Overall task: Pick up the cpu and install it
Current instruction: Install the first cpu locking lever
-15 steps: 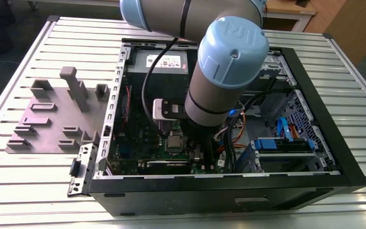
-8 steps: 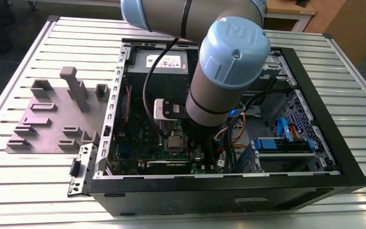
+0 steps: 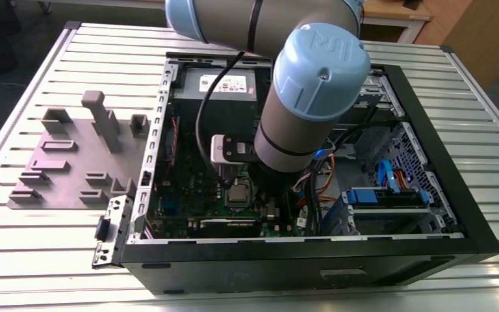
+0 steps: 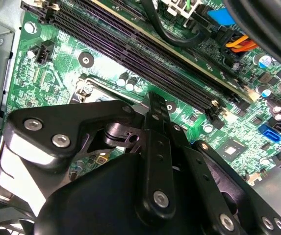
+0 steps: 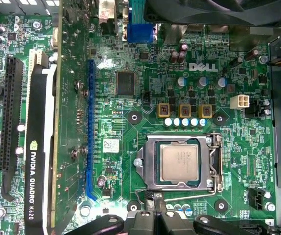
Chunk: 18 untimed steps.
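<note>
Sitting in socket (image 5: 150, 171), cpu (image 5: 179, 164) lies near gripper (image 5: 159, 216).

Grey arm (image 3: 295, 133), pale blue caps (image 3: 321, 65)

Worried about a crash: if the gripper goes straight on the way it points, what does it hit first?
Likely the green motherboard just beside the socket holding the cpu, though the gripper hides the exact spot.

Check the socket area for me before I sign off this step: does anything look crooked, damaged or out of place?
Nothing stands out. In the first wrist view the cpu lies flat inside the socket frame, its edges parallel to the frame and no corner raised. The green board around it shows no loose parts or visible damage.
</note>
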{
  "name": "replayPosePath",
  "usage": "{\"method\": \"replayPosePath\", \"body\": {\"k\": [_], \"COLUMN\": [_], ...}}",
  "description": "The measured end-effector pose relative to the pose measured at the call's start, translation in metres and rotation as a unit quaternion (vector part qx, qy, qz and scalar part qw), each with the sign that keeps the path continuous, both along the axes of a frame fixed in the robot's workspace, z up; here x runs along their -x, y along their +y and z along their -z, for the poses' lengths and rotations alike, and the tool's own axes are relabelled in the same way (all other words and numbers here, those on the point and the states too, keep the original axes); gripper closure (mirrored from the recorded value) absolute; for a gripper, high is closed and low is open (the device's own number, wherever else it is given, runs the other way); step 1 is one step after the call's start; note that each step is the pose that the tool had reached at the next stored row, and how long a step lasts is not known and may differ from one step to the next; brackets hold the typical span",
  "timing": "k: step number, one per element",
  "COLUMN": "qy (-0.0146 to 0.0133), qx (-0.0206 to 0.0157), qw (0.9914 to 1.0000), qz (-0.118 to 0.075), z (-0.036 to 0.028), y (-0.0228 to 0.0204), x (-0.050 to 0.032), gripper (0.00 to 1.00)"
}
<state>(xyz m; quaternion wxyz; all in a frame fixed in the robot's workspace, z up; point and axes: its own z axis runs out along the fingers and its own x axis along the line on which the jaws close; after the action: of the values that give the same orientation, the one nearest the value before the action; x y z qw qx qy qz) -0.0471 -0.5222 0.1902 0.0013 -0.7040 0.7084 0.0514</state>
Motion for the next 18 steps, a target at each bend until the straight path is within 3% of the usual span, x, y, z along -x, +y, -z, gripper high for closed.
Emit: {"method": "replayPosePath", "body": {"k": [10,18], "qy": [-0.0001,0.0], "qx": [0.0,-0.0009], "qw": [1.0,1.0], "qz": [0.0,0.0], "z": [0.0013,-0.0004], "y": [0.0,0.0], "x": [-0.0007,0.0046], "gripper": [0.89,0.89]}}
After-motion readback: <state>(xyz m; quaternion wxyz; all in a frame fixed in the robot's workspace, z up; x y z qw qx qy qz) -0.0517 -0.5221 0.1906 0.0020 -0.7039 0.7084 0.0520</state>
